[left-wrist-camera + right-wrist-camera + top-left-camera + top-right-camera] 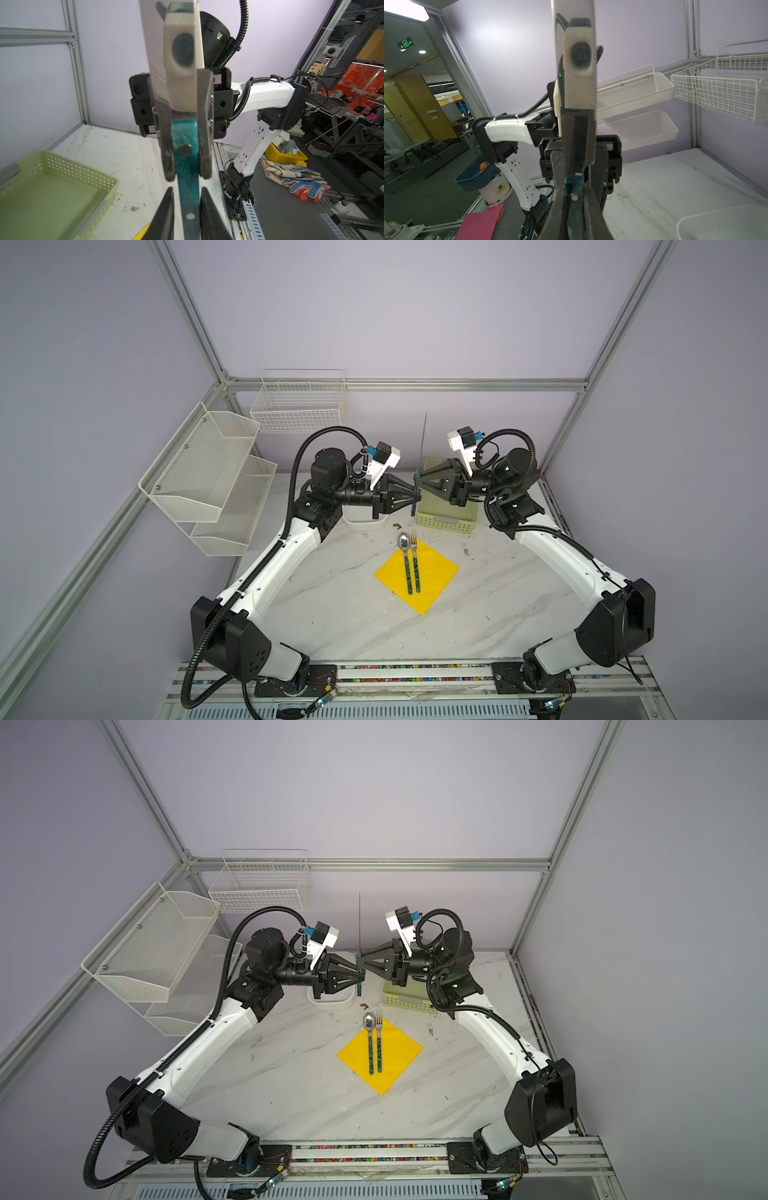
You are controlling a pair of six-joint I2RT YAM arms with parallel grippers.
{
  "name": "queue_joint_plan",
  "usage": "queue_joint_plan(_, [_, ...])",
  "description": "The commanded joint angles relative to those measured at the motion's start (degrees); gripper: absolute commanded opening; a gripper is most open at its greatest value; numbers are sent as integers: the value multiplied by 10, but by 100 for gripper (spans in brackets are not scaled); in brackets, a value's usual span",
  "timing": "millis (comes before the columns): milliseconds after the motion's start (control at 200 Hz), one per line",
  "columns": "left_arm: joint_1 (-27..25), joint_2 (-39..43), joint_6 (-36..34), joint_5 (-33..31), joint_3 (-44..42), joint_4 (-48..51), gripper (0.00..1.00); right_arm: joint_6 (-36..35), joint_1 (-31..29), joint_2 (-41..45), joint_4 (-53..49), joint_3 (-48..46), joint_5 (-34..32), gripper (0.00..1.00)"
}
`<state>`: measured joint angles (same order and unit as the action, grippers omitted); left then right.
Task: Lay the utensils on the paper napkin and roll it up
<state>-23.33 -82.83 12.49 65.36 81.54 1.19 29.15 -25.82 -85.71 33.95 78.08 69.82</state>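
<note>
The knife stands upright in the air above the back of the table. Its long axis is vertical, with the thin steel blade pointing up and the handle pointing down. In both top views the blade shows edge-on as a fine dark line. In the right wrist view the blade is a flat, mirror-bright strip with a finely toothed edge, and its flat, glossy teal handle has a marbled pattern and round metal rivets. The right gripper is clamped on the upper part of the handle, its black wedge-shaped fingers pressing the two narrow edges. The left gripper meets it from the opposite side, slightly lower. Its fingers flank the handle very closely, but I cannot tell whether they pinch it. The yellow paper napkin lies flat and matte on the white marbled table, turned like a diamond with one corner toward the front edge. The spoon and fork lie on it side by side and parallel, the spoon to the left. Their patterned teal handles point toward the front and their shiny heads toward the back. The spoon's bowl juts past the napkin's far corner onto the table. A pale green perforated plastic basket sits behind the napkin.
</note>
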Motion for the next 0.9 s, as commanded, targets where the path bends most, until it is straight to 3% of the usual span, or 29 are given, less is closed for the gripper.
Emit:
queue_joint_plan(0, [-1, 13, 24, 7, 7, -40, 23, -12, -3, 24, 5, 3, 2, 0])
queue_joint_plan(615, [-1, 37, 25, -1, 3, -44, 21, -39, -3, 31, -31, 4, 0, 0])
queue_joint_plan(895, [-1, 35, 25, 3, 0, -46, 12, -44, -3, 33, -38, 5, -4, 0])
